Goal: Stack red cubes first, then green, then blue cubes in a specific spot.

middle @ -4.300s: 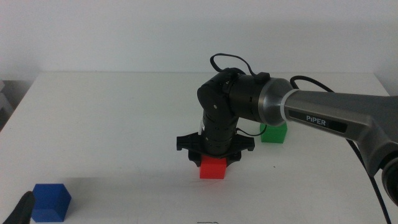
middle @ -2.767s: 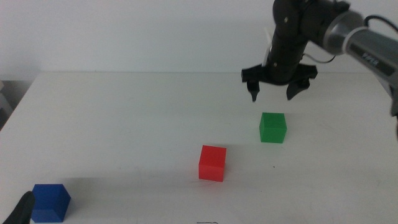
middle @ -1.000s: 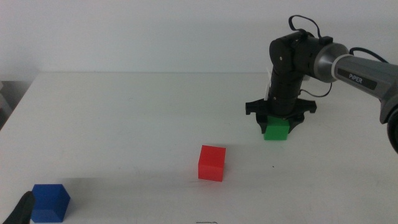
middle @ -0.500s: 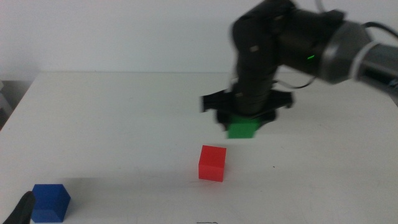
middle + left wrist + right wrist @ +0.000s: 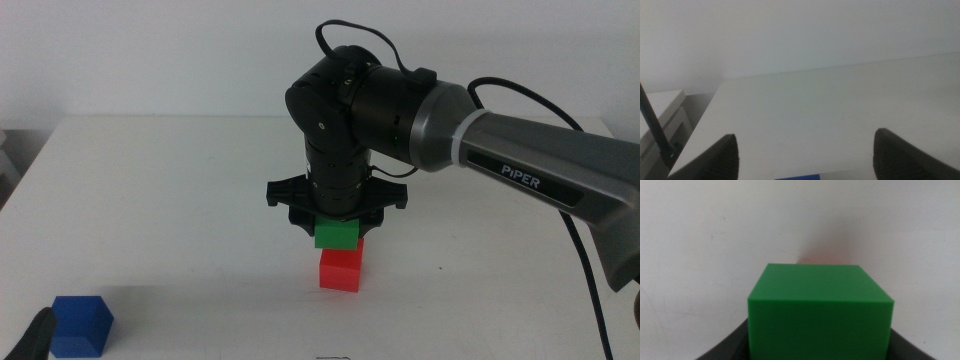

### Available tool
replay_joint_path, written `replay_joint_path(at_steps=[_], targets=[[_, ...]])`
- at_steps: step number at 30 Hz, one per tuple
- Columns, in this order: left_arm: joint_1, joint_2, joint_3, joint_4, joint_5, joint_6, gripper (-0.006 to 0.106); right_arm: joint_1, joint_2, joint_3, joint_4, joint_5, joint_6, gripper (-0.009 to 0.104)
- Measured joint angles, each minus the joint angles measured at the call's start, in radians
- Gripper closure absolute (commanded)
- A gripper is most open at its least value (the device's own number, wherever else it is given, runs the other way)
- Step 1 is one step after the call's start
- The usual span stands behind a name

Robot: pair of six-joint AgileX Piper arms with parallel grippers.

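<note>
The right gripper (image 5: 337,226), at the frame's centre, clamps the small matte green cube (image 5: 337,236) between its 2 dark jaws, directly over the small matte bright-red cube (image 5: 340,269); whether the 2 cubes touch is unclear. The left gripper (image 5: 805,155) waits at the lower left corner, jaws spread wide, just beside the solid dark-blue cube (image 5: 81,326) on the plain white tabletop (image 5: 180,200).

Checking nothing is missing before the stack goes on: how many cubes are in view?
3. The green cube is held by the right gripper directly over the red cube; the blue cube sits at the table's near-left corner.
</note>
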Motion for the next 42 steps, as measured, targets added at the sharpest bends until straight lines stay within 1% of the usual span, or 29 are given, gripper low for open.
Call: replay_joint_path(at_steps=[6,15,27,36,42], targets=[[0.000,0.000,0.000,0.000,0.000,0.000,0.011,-0.001,0.002,-0.003,-0.008,0.000,0.005,0.096],[0.000,0.000,0.000,0.000,0.000,0.000,0.011,-0.008,0.002,-0.004,0.011,0.000,0.005,0.096],[0.000,0.000,0.000,0.000,0.000,0.000,0.011,-0.011,0.002,-0.004,0.024,0.000,-0.064,0.096],[0.000,0.000,0.000,0.000,0.000,0.000,0.011,-0.015,-0.002,0.034,0.069,0.004,-0.072,0.096],[0.000,0.000,0.000,0.000,0.000,0.000,0.011,-0.028,-0.002,0.040,0.057,0.004,-0.054,0.096]])
